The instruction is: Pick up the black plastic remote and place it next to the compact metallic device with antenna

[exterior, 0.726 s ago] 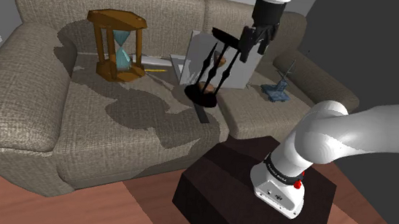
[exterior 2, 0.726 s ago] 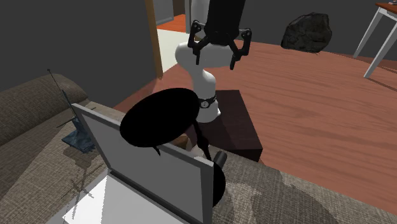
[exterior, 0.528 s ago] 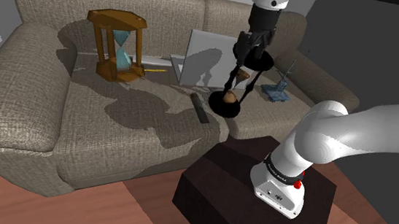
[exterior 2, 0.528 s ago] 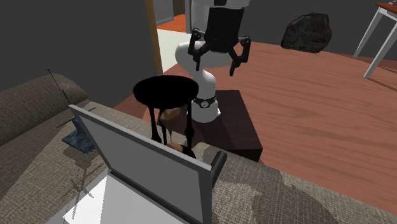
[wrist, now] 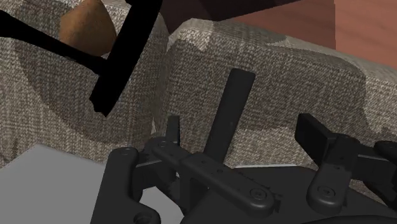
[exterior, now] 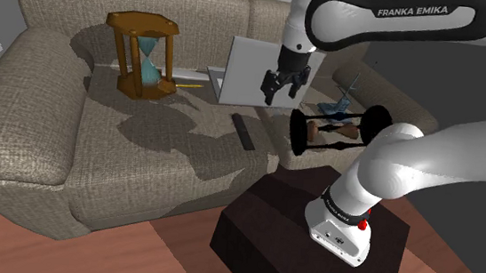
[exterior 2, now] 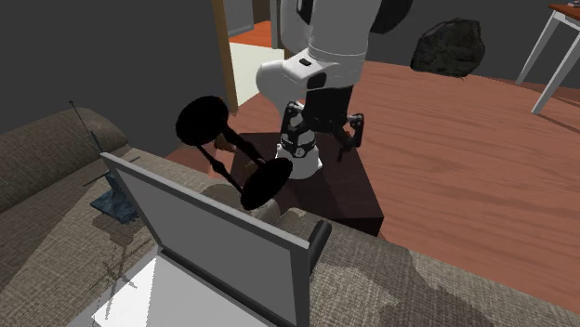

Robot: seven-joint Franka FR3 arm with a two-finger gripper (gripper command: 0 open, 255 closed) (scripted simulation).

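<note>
The black remote (exterior: 243,131) lies flat on the sofa seat near its front edge, just in front of the grey laptop (exterior: 249,70). My gripper (exterior: 280,93) hangs open above and a little behind the remote, touching nothing. In the wrist view the remote (wrist: 228,108) lies on the cushion between and beyond the spread fingers (wrist: 315,135). The small blue device with a thin antenna (exterior: 336,108) sits on the right cushion; in the second exterior view, the device (exterior 2: 115,199) is at the left behind the laptop (exterior 2: 214,237).
A black hourglass (exterior: 338,130) is tipped on its side at the sofa's front edge, between the remote and the device; it also shows close by the gripper (wrist: 118,54). A wooden hourglass (exterior: 141,55) stands at the back left. My dark stand (exterior: 313,244) is below.
The black hourglass has toppled from in front of the laptop and tumbled toward the shoulder view's right, onto its side. My open gripper has come down and shifted left toward the remote.
</note>
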